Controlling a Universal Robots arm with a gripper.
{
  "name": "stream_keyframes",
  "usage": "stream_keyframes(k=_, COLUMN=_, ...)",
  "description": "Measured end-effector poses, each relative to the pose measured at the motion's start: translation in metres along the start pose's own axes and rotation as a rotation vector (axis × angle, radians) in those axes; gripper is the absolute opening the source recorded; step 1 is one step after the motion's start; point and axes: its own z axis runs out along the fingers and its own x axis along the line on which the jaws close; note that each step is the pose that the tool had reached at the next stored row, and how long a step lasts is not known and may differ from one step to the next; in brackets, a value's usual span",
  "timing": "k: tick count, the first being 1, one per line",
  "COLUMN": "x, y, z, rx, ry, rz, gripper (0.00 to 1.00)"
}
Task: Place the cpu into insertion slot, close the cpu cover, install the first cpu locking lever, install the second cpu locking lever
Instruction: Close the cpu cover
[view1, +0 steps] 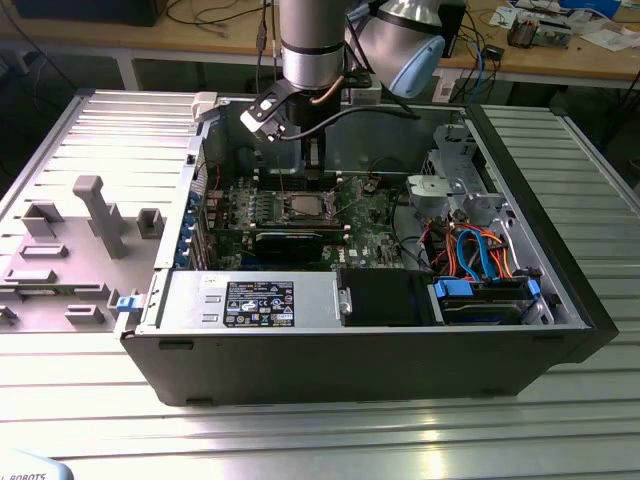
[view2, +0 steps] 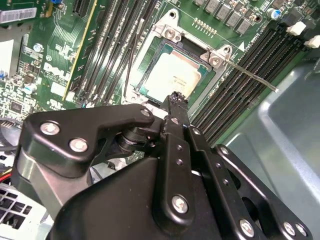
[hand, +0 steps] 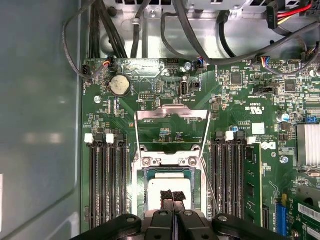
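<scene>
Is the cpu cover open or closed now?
Open. In the first wrist view the cpu cover stands tilted up from its hinge, leaving the cpu uncovered.

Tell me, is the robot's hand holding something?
Nothing seems to be held. The hand has its fingers shut together with nothing between them, over the cpu that lies in the insertion slot.

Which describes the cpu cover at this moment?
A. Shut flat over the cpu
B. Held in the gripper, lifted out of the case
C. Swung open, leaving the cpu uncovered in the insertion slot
C: in the first wrist view the cpu cover is hinged open beyond the insertion slot, the green circuit board shows through its window, and the cpu lies bare.
</scene>
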Motion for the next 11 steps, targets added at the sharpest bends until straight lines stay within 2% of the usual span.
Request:
stream_keyframes(k=5, x=-0.0002, y=0.0005, z=-0.0084, rx=0.0, ry=0.0, rz=0.0, gripper=0.11)
stream_keyframes(k=11, x=-0.0004, y=0.0009, z=-0.014, rx=0.0, ry=0.0, rz=0.0, gripper=0.11)
